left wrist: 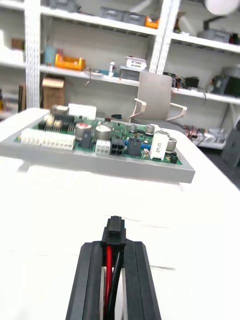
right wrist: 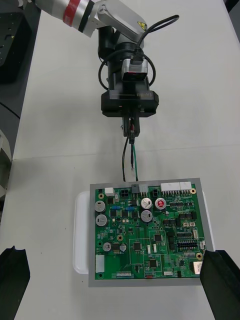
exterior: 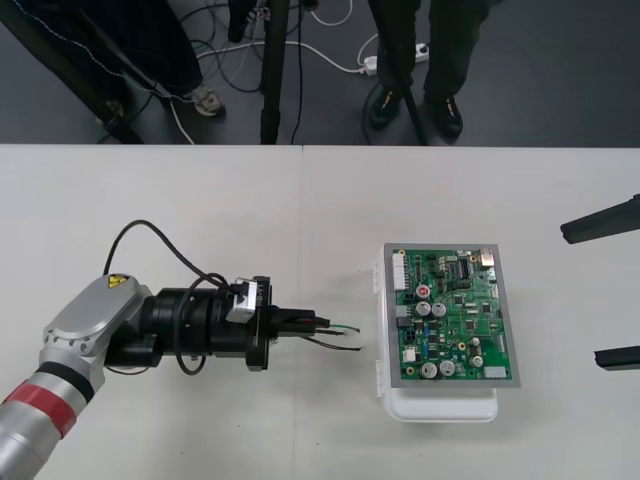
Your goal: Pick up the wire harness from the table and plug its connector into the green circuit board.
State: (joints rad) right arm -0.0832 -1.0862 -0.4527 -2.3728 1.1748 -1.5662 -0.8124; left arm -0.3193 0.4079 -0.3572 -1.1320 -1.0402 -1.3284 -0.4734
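Pale table (exterior: 200,200) takes up most of the scene. Green circuit board (exterior: 455,315) sits flat on its white base (exterior: 440,405), straight ahead of the L gripper (exterior: 322,322), w/ a strip of bare table btwn them. L arm comes in low from the robot's left, fingers (left wrist: 90,280) pointing at the board's connector edge. Those fingers are pinched nearly together, clamped on the wire harness (exterior: 345,327). Red & black wires run up the narrow gap btwn them. The small black plug (left wrist: 114,231) pokes out just past the tips, facing the board. Plug isn't in the board; it's well short of it. Seen from above, black & green wires trail out beyond the tips twd the board, ends stopping just short of the base. R gripper (exterior: 580,295) sits on the far side of the board from the L one, fingers spread wide, holding nothing, touching nothing.
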